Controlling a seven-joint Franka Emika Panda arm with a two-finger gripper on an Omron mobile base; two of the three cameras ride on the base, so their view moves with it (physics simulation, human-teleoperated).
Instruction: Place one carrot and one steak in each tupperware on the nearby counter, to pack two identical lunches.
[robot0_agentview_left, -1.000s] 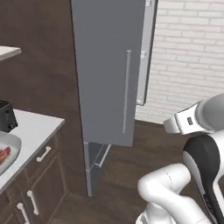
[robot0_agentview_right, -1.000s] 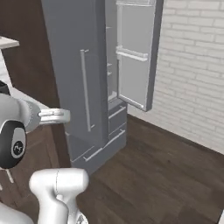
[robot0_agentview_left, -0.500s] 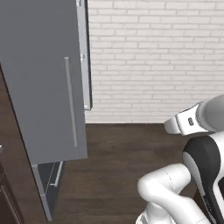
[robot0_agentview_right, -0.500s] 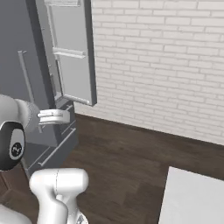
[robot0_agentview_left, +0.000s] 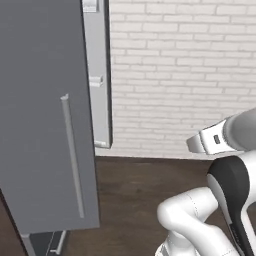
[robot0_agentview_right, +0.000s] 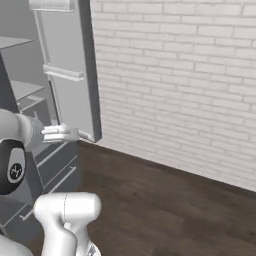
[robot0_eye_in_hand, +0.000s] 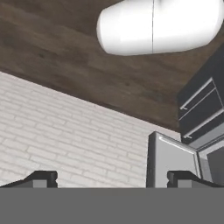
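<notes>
Gaping empty tool (robot0_eye_in_hand: 111, 178) facing white brick wall (robot0_eye_in_hand: 65, 135).

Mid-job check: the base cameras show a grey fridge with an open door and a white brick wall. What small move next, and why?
Probably turn the base further until the counter comes into view. The views take in the tall grey fridge, its open door, the white brick wall and the dark wood floor. The gripper is open and empty, with nothing of the task in front of it.
</notes>
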